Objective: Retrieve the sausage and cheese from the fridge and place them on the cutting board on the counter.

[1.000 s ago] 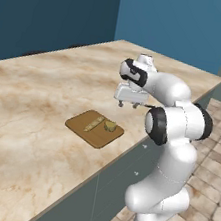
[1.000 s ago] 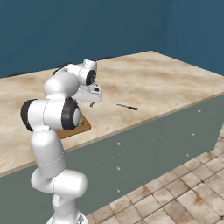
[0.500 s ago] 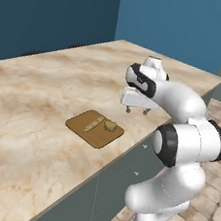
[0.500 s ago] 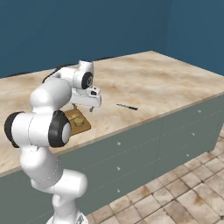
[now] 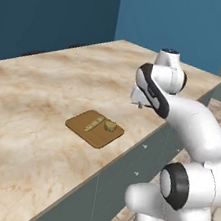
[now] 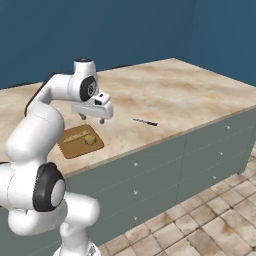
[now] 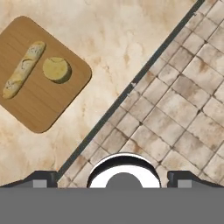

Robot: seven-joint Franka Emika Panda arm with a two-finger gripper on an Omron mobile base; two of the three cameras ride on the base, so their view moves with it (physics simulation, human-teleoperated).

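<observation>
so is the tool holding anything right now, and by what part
Nothing is held. The tool hangs open and empty over the counter's edge, while the cheese and a pale stick lie on the cutting board.

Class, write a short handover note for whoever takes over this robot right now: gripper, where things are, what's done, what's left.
Gripper: open, empty, above the counter near its front edge, off the cutting board.
Cheese lies on the board beside a pale tan stick, which is not the sausage.
Done: cheese placed.
Left: fetch the dark red sausage from the fridge, set it on the board.
</observation>
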